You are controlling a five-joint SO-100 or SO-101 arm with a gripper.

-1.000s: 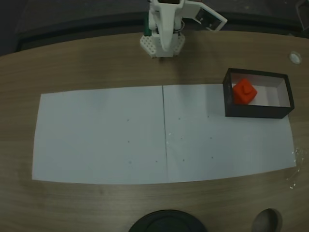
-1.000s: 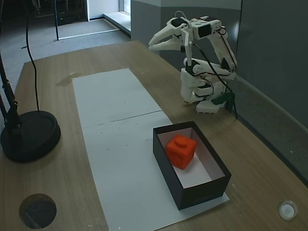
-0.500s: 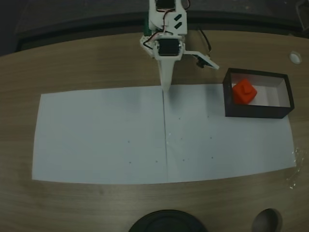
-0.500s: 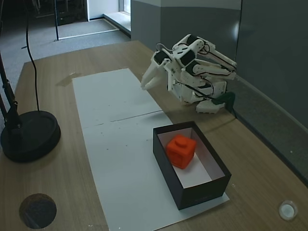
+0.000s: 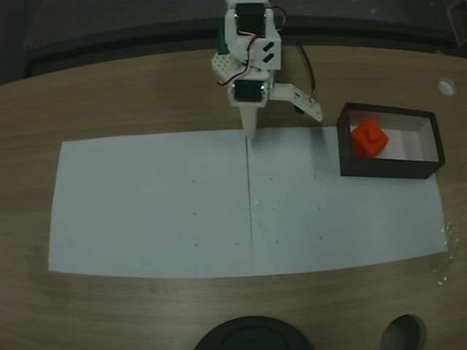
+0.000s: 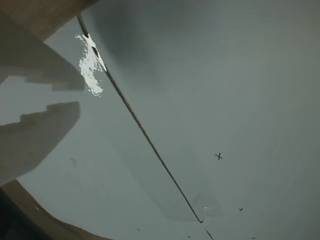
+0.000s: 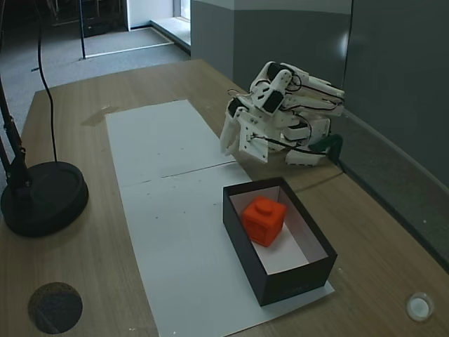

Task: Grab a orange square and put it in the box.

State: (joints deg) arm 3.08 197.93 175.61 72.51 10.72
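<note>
cube [image 5: 369,139] sits in box [image 5: 389,169], left end | box's long axis runs left-right in my top cam | gripper [image 5: 250,133] spread, holding nothing

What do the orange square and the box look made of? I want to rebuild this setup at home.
The orange square looks like matte moulded or printed plastic: uniform bright colour, rounded edges, a raised mark on top. The box looks like thin cardboard, matte black outside and white inside, with sharp folded corners, though stiff plastic can't be ruled out. The cube sits inside it.
</note>
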